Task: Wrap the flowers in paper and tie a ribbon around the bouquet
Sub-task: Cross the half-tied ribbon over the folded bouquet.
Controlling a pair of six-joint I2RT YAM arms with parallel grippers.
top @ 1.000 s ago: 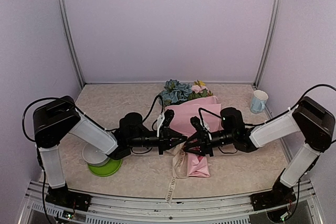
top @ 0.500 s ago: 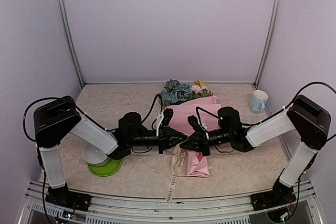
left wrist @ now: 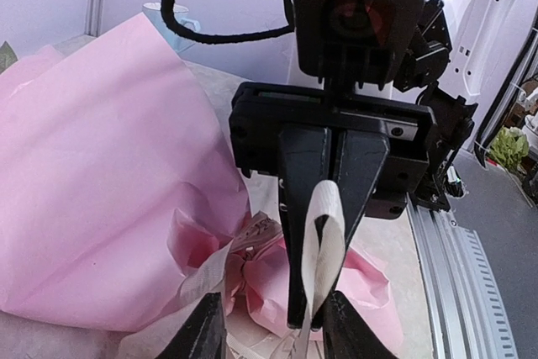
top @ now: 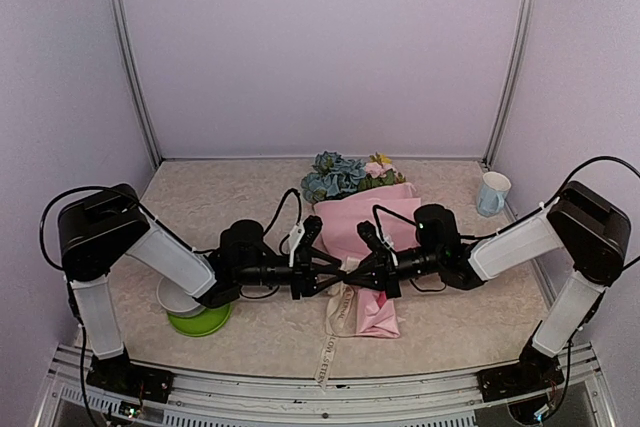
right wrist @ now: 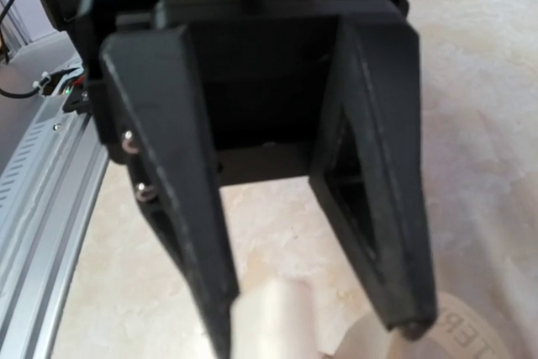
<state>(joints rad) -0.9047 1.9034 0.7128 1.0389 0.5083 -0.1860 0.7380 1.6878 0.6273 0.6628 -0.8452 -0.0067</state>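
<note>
The bouquet [top: 365, 227] lies mid-table, wrapped in pink paper [left wrist: 101, 174], with the blue, pink and yellow flowers [top: 342, 175] at its far end. The cream ribbon [top: 336, 322] trails from the narrow end toward the front edge. My right gripper [top: 353, 269] is shut on a loop of the ribbon [left wrist: 324, 237], and in the left wrist view this gripper [left wrist: 313, 313] faces the camera. My left gripper [left wrist: 273, 334] stands open just left of that loop, its fingers either side of it without touching. In the right wrist view, the left gripper [right wrist: 315, 325] spreads wide above the ribbon loop [right wrist: 273, 317].
A pale blue mug [top: 492, 193] stands at the right near the wall. A white bowl [top: 185, 295] on a green plate [top: 205, 323] sits front left by the left arm. A metal rail [top: 300, 387] runs along the near edge.
My left gripper has opened, let go of the ribbon and drawn back slightly left. My right gripper closed on the ribbon loop and holds it.
</note>
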